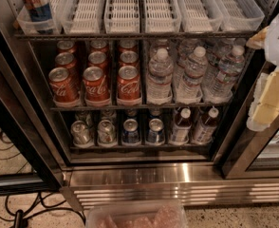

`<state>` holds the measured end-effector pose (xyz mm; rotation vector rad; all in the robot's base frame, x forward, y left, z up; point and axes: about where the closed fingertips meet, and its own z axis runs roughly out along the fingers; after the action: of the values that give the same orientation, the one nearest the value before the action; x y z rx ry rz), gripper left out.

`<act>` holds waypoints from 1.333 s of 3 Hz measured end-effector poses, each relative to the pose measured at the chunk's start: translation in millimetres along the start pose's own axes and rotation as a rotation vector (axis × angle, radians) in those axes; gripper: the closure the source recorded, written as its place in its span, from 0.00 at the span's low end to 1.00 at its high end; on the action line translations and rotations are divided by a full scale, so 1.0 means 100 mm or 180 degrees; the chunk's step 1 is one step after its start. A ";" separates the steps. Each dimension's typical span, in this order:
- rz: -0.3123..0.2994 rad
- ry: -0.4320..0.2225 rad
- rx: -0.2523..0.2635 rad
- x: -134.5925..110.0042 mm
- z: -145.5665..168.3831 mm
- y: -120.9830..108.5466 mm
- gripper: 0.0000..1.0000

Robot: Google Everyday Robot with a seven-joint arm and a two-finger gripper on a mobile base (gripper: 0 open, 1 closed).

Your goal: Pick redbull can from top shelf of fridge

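Observation:
The redbull can [35, 4], tall, slim, blue and silver with red markings, stands in a clear plastic tray [32, 26] at the far left of the top shelf [130, 34] of the fridge [177, 175]. Its top is cut off by the frame's upper edge. The rest of the top shelf holds a row of long white slotted trays [123, 8]. My gripper [267, 99], with white and pale yellow parts, hangs at the right edge of the view in front of the fridge's right frame, far to the right of the can and lower than it.
The middle rack holds red Coca-Cola cans [96, 83] on the left and water bottles [192, 75] on the right. The lower rack holds small cans [130, 131] and two bottles. A clear plastic tub [134, 215] lies at the bottom. Cables [6, 208] lie on the floor at the left.

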<state>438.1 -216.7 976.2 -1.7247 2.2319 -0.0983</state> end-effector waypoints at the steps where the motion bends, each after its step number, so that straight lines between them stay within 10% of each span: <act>1: 0.0000 -0.0001 0.0001 0.00 0.00 0.00 0.00; 4: -0.0483 -0.0918 0.0399 -1.56 -0.12 0.05 0.00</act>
<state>464.5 -68.5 1018.6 -1.7172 1.8506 -0.0210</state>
